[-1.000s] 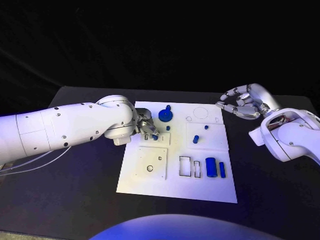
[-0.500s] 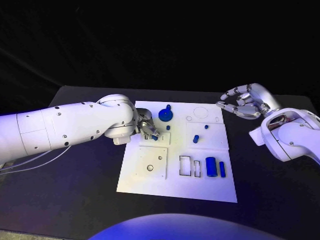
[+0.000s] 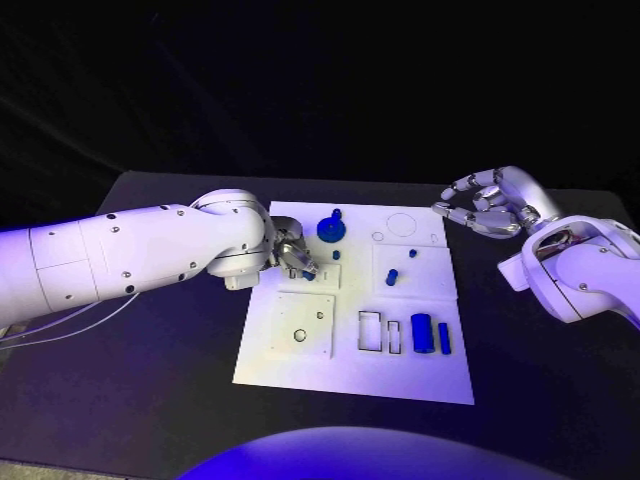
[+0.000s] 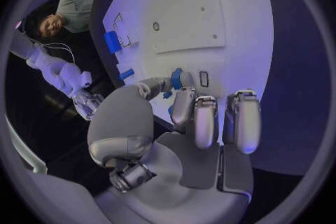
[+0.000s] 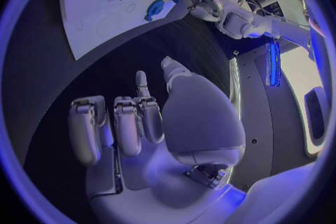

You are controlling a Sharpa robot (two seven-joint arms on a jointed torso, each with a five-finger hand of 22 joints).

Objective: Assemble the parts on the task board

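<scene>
I see the white task board [image 3: 352, 370] in the middle of the frame. My left hand [image 3: 294, 250] pinches a small blue part [image 3: 309, 273] at its left edge. My right hand [image 3: 483, 207], fingers curled on nothing, hangs at right, beside the board's upper corner.

One overhead view, two wrist fisheyes.
The head camera looks steeply down on the tabletop [image 3: 147, 400], from fairly far, board [image 3: 352, 375] central. The left wrist camera sits close behind the left hand [image 4: 185, 134], facing over it at the board [image 4: 231, 17]. The right wrist camera sits behind the right hand [image 5: 150, 129], farther off, board [image 5: 91, 5] toward 11 o'clock. All three share the board.
</scene>
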